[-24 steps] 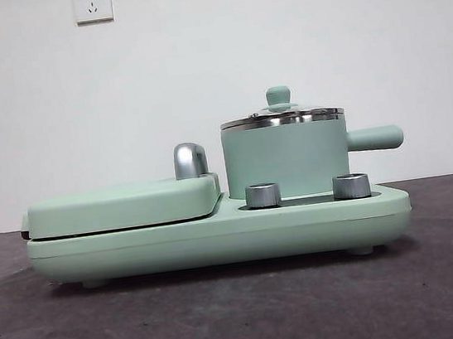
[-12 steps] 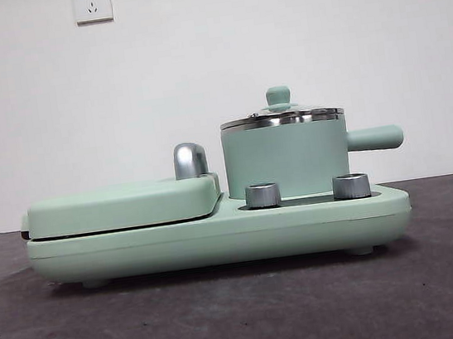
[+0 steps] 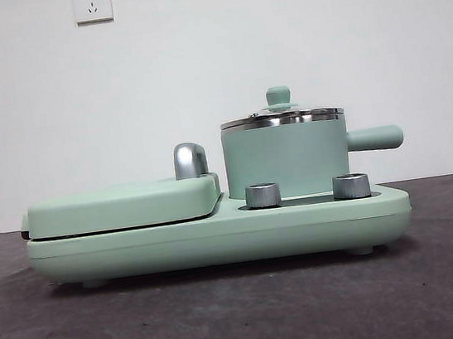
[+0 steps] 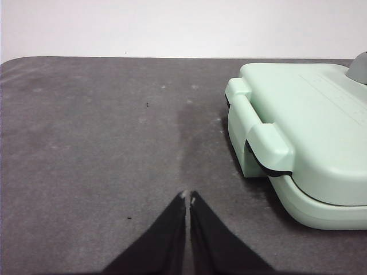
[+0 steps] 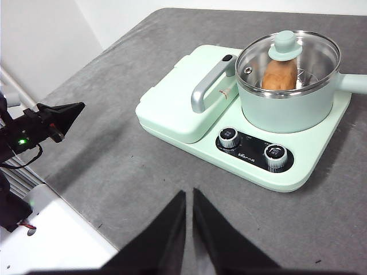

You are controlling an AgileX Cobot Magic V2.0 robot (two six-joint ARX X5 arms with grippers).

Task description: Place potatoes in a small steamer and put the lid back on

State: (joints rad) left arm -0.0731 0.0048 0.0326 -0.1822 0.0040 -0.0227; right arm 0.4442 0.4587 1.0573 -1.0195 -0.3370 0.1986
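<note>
Nothing has moved across the last second in the front view: the steamer [image 3: 286,157] sits where it sat, on the right half of the mint-green cooker [image 3: 218,233], lid [image 3: 281,116] seated on its steel rim, stubby handle pointing right.

From the right wrist view the potato [image 5: 279,74] shows through the glass lid [image 5: 288,63] — orange-brown, lying inside the steamer [image 5: 287,106]. Two steel dials [image 5: 229,136] sit on the cooker's black panel just in front of the pot, and the flat griddle cover [image 5: 178,106] with its silver handle [image 5: 209,86] lies shut beside it.

Both arms are clear of the cooker. Right tool [image 5: 188,193] hangs above bare desk [image 5: 132,172] near the cooker's front edge, its jaws drawn almost together with only a thin slit between the tips, holding nothing. Left tool [image 4: 187,196] is likewise pinched nearly closed and empty, over grey desk [image 4: 97,143] beside the griddle end of the cooker [image 4: 309,143] — apart from it, not touching.

Two wall sockets [image 3: 92,3] show on the white wall behind in the front view, where neither arm is visible.
</note>
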